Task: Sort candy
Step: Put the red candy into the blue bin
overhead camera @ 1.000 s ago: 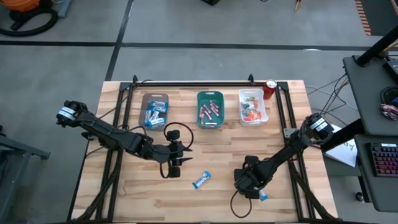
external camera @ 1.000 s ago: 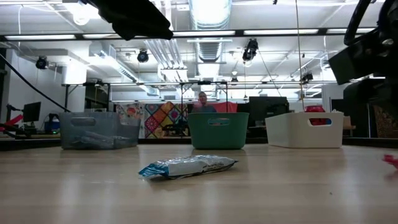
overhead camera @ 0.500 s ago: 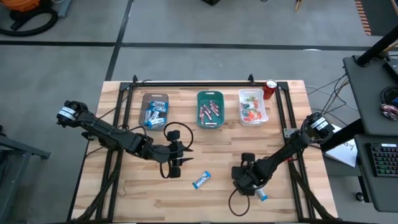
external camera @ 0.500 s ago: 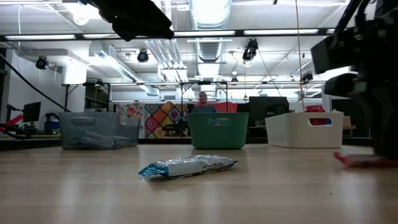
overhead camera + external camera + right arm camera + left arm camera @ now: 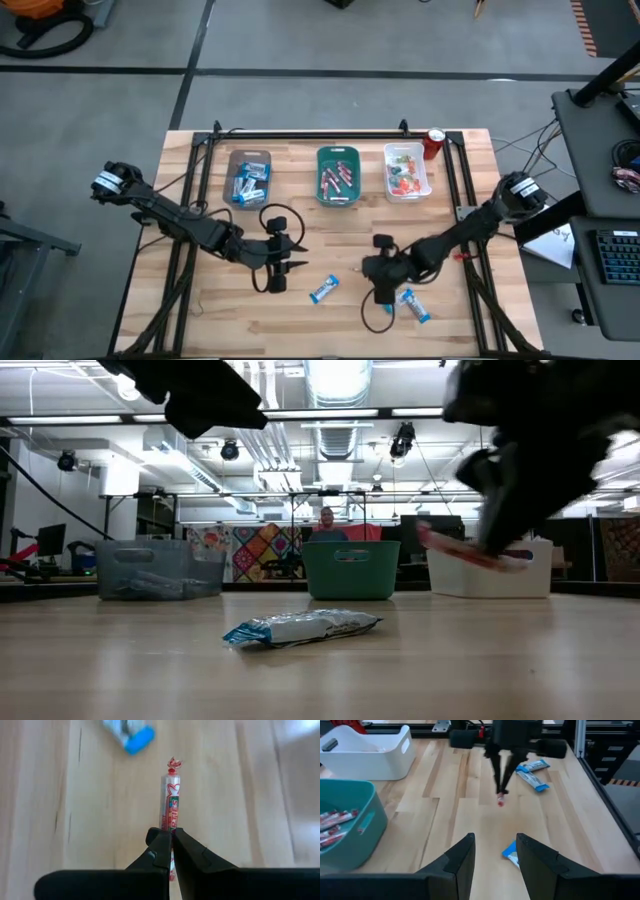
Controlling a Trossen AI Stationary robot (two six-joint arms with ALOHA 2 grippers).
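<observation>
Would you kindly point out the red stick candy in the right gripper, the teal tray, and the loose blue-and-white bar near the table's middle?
red stick candy (image 5: 170,802): right wrist view, middle of the wrapper.
teal tray (image 5: 322,176): high view, left rim.
blue-and-white bar (image 5: 300,627): low view, middle of the wrapper.

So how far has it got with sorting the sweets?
Mostly done, it seems: the grey tray, teal tray and white tray each hold candy. The right gripper is shut on a red stick, lifted off the table. Left: blue bars on the wood. The left gripper waits, open.
</observation>
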